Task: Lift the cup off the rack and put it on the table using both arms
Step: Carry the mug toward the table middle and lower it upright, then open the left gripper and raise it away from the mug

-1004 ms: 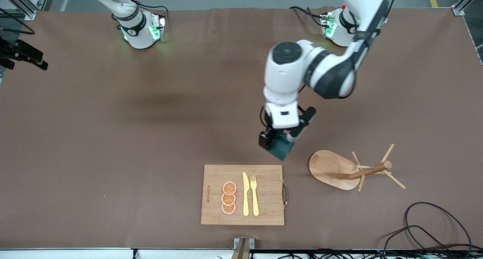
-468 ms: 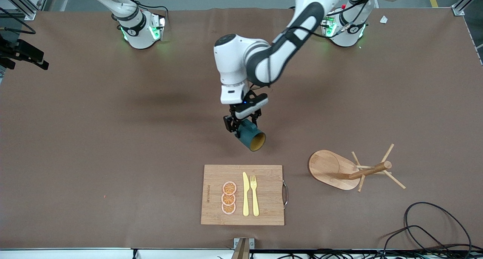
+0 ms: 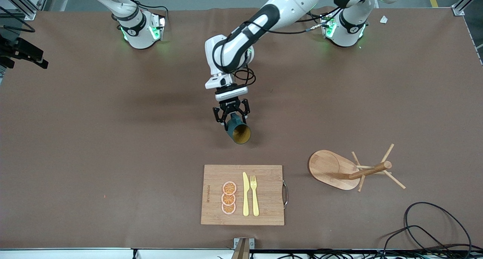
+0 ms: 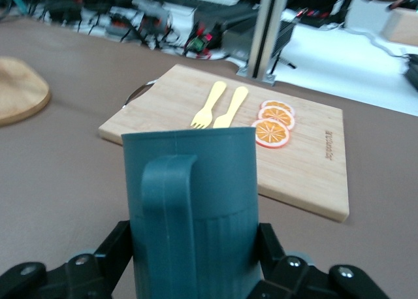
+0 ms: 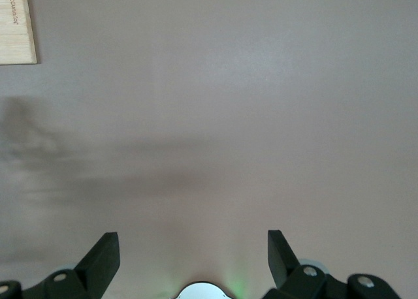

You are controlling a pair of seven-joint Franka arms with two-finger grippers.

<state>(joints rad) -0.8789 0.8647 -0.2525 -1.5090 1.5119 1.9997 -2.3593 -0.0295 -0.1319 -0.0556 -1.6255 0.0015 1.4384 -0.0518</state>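
My left gripper (image 3: 231, 117) is shut on the dark teal cup (image 3: 238, 130) and holds it tilted in the air over the middle of the brown table (image 3: 113, 145), its yellowish mouth toward the front camera. In the left wrist view the cup (image 4: 192, 201) fills the space between the black fingers (image 4: 117, 247), handle facing the camera. The wooden rack (image 3: 330, 167) stands toward the left arm's end of the table with bare pegs; its base also shows in the left wrist view (image 4: 19, 90). My right gripper (image 5: 194, 247) is open and empty over bare table.
A bamboo cutting board (image 3: 264, 206) with a yellow knife (image 3: 245, 194), a fork (image 3: 254, 195) and orange slices (image 3: 228, 198) lies nearer the front camera than the cup. Black cables (image 3: 426, 228) lie at the front corner near the rack.
My left arm has carried the cup away from the rack toward the right arm's end of the table, and turned it so its mouth faces the front camera.
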